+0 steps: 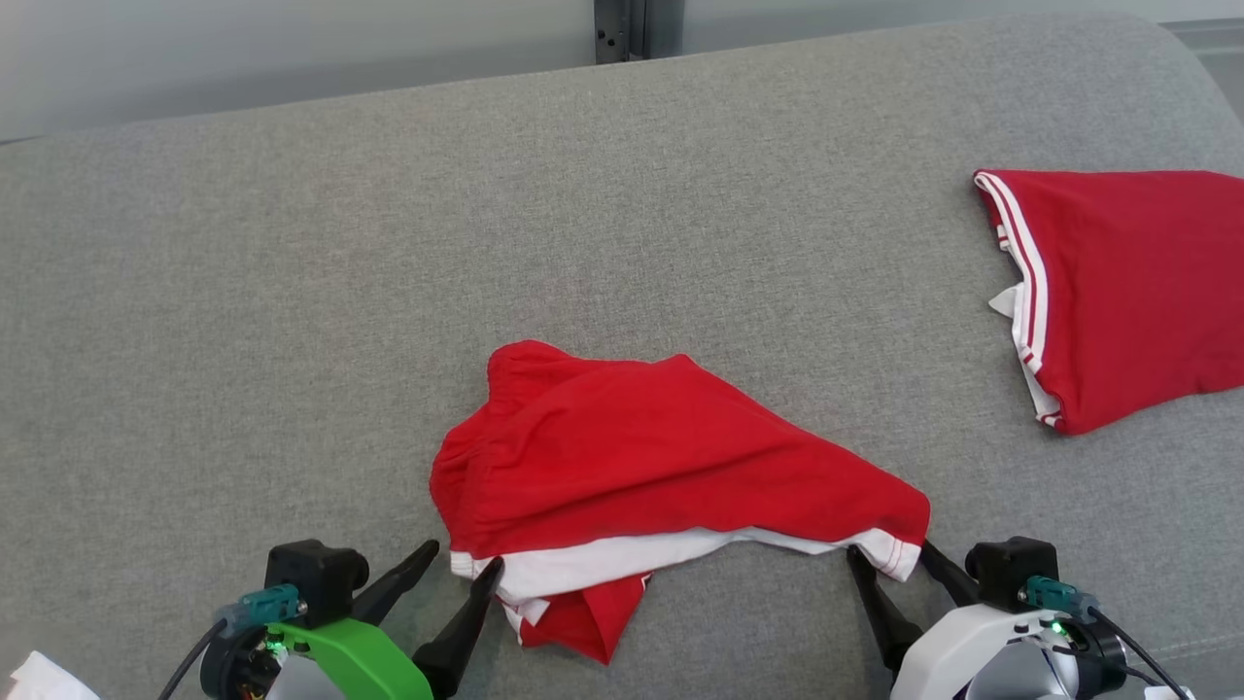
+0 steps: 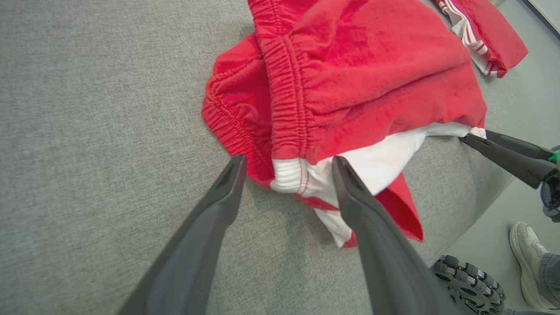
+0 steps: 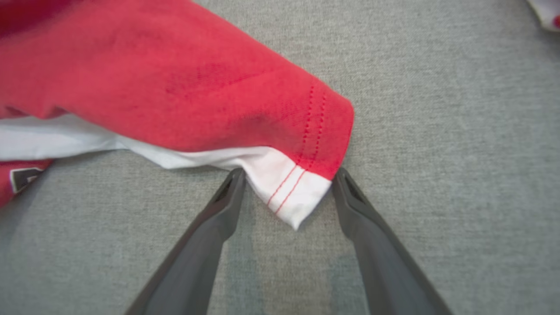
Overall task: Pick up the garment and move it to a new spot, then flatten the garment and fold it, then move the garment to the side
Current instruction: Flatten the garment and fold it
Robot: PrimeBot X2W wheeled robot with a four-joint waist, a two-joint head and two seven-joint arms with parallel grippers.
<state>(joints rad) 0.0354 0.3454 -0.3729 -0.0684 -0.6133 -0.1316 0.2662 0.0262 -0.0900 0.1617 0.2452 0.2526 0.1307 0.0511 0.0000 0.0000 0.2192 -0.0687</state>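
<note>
By the grey cushion's (image 1: 243,292) front left corner lies one white scrap (image 1: 39,676), cut off and too small to identify. Two grippers work at the front edge. The left gripper (image 1: 461,556) stands wide, its fingers straddling the elastic waistband corner of the crumpled red garment (image 1: 661,447), which lies mid-cushion near the front edge with its white lining partly tucked under. The right gripper (image 1: 891,550), also wide, straddles the garment's white hemmed corner without clamping it. A second red garment (image 1: 1127,282) lies at the right edge, cut off.
</note>
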